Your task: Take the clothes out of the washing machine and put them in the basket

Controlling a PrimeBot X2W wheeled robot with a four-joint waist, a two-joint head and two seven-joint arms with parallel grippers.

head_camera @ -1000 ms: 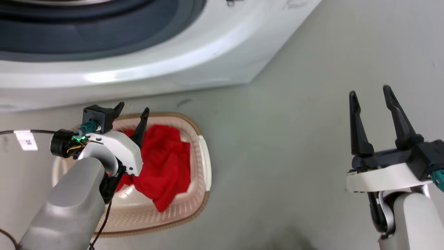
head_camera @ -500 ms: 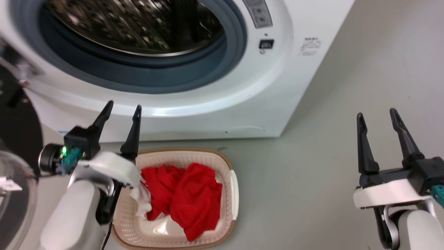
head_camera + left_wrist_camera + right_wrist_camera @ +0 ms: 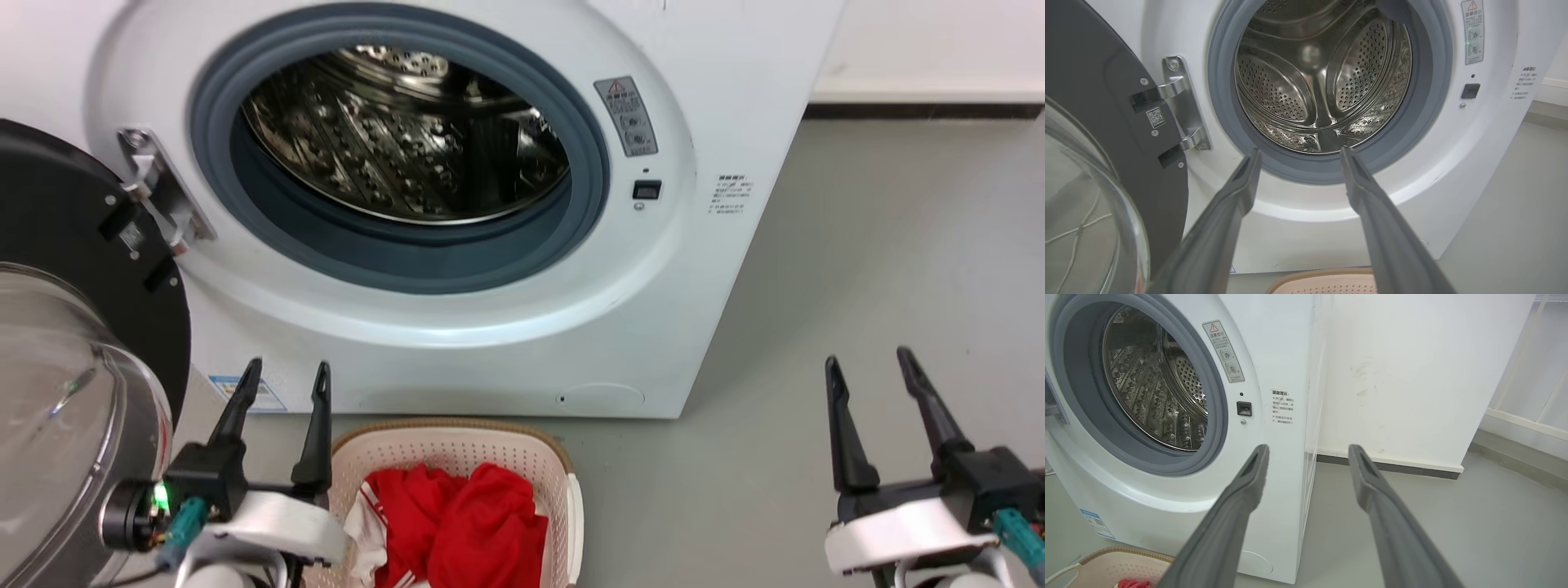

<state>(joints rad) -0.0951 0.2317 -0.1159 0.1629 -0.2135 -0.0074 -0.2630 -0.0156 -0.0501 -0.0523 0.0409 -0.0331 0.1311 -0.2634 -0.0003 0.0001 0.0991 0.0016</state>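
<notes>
The white washing machine [image 3: 718, 98] stands ahead with its door swung open to the left; its steel drum [image 3: 1323, 81] holds no fabric that I can see. On the floor in front of it sits the cream basket [image 3: 457, 449], and the red clothes [image 3: 482, 531] lie inside it, one showing white stripes [image 3: 367, 523]. My left gripper [image 3: 286, 374] is open and empty just left of the basket, fingers pointing at the machine. At the lower right, my right gripper [image 3: 867, 364] is open and empty over bare floor. The machine [image 3: 1167, 396] and a corner of the basket [image 3: 1114, 565] also appear in the right wrist view.
The black-framed glass door [image 3: 73, 343] hangs open close to my left arm, with its hinge [image 3: 1184, 102] on the machine's left. Grey floor [image 3: 882, 261] stretches to the right of the machine. A white wall with a dark skirting [image 3: 1392, 463] stands behind it.
The head camera has tilted up, so the porthole and drum now show and the basket sits at the bottom edge. My left gripper has lifted off the clothes in the basket and points forward.
</notes>
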